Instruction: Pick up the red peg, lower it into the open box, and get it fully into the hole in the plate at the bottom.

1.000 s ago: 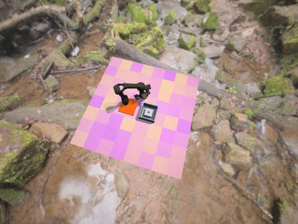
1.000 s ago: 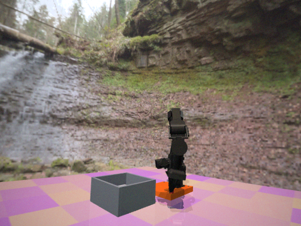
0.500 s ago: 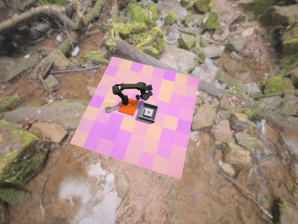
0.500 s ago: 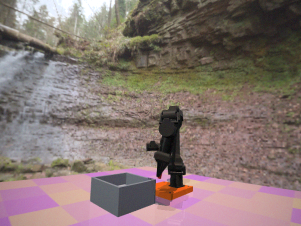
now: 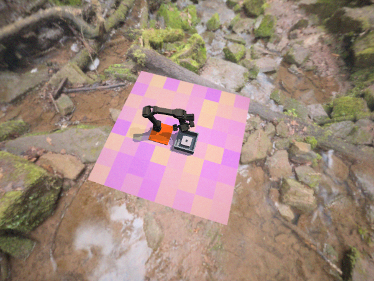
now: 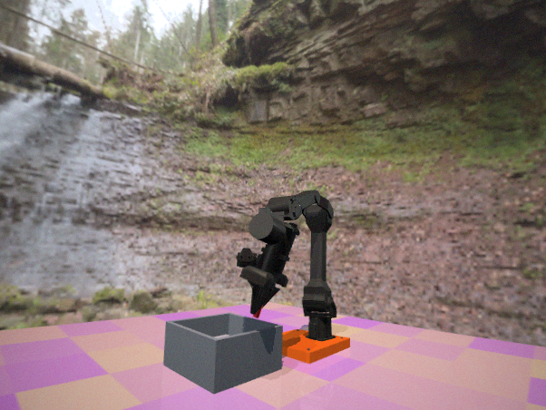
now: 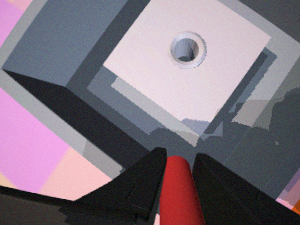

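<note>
Checkered mat (image 5: pixel 174 193) (image 6: pixel 136 378) (image 7: pixel 30 129) beneath one box (image 5: pixel 177 148) (image 6: pixel 190 351) (image 7: pixel 95 36), one hand (image 5: pixel 183 128) (image 6: pixel 257 313) (image 7: pixel 179 160) clamped on one red peg (image 6: pixel 258 311) (image 7: pixel 179 191).

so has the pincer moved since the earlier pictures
Yes. In the exterior view, the pincer has moved left, away from the orange base plate and toward the open box.
</note>
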